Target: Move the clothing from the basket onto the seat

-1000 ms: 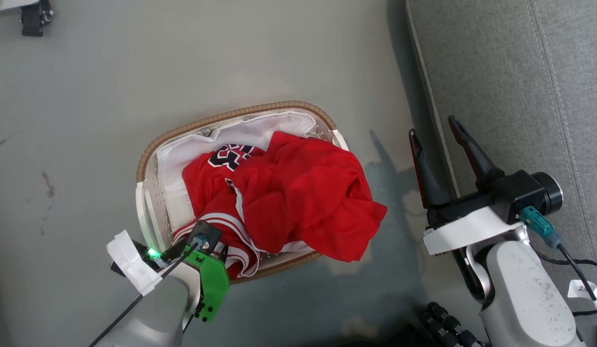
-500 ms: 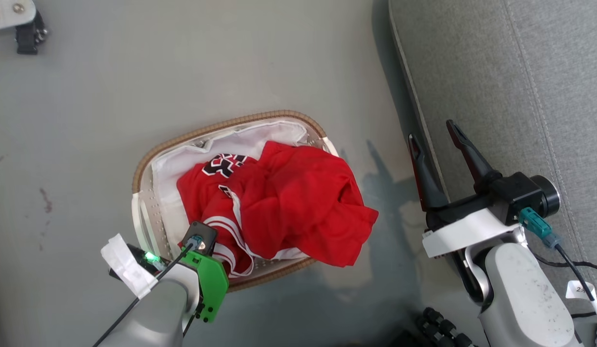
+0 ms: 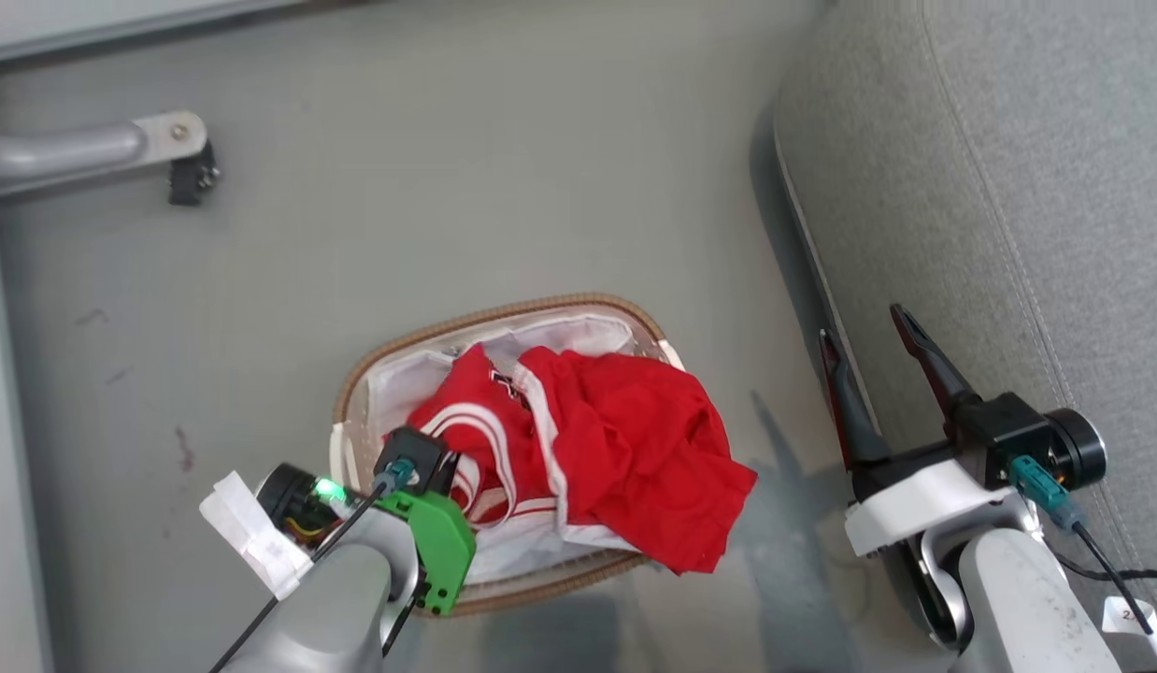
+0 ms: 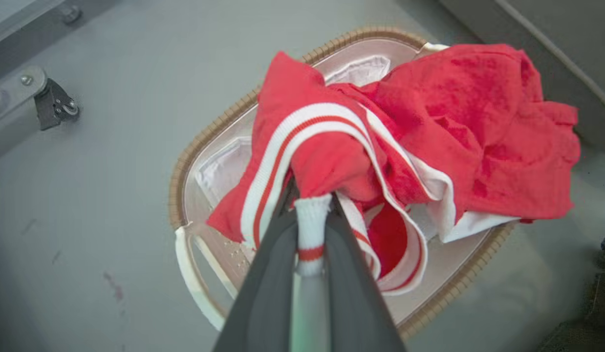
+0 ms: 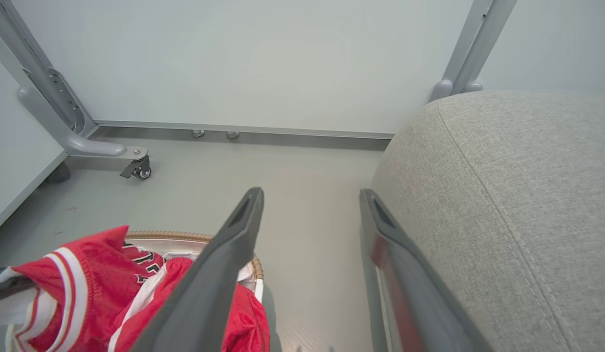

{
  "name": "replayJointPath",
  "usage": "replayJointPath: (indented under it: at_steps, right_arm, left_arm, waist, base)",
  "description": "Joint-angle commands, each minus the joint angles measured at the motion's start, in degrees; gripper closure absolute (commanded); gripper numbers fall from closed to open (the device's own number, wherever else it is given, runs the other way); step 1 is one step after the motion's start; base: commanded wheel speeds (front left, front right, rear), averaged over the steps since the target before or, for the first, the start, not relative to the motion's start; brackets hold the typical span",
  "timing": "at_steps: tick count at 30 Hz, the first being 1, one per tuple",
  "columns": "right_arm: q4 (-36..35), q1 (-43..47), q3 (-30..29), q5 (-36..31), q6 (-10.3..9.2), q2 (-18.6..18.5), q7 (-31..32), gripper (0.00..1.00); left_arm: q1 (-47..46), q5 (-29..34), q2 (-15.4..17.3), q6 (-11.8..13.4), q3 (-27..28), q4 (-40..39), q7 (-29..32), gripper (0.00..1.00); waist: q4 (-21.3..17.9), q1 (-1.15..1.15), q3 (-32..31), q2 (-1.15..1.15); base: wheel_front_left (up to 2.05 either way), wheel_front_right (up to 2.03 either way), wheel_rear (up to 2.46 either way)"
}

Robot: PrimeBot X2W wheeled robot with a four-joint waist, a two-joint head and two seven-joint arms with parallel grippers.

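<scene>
The white basket with its brown rim (image 3: 504, 313) stands on the grey floor, and both red garments lie in it. My left gripper (image 4: 312, 188) is shut on the striped-trim garment (image 4: 302, 127), whose white-and-red band is bunched between the fingers and raised above the basket (image 4: 209, 142). The other red garment (image 3: 653, 439) spills over the basket's right rim. My right gripper (image 3: 864, 332) is open and holds nothing, by the rounded edge of the grey seat (image 3: 1008, 187). In the right wrist view it (image 5: 311, 193) stands between the basket (image 5: 185, 237) and the seat (image 5: 503, 195).
A grey metal frame leg with a black caster (image 3: 181, 159) stands on the floor beyond the basket, also seen as the caster (image 5: 136, 168) below a pale wall panel (image 5: 258, 63). The white liner (image 3: 578, 332) shows at the basket's far side.
The head camera has shifted, so the whole picture moved. My left gripper has pulled the striped-trim garment up, folding it over the black numerals. The right gripper stays open.
</scene>
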Motion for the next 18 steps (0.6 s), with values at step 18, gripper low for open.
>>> replayJointPath:
  at_steps: [18]
  right_arm:
    - [2.14, 10.43, -1.69, -2.31, 0.00, -0.23, -0.28, 0.00]
  left_arm:
    - [-3.83, 1.69, 4.90, -0.46, -4.81, -17.64, -0.38, 1.00]
  waist:
    - [7.48, 0.00, -24.51, 0.00]
  base:
    - [0.00, 0.00, 0.00]
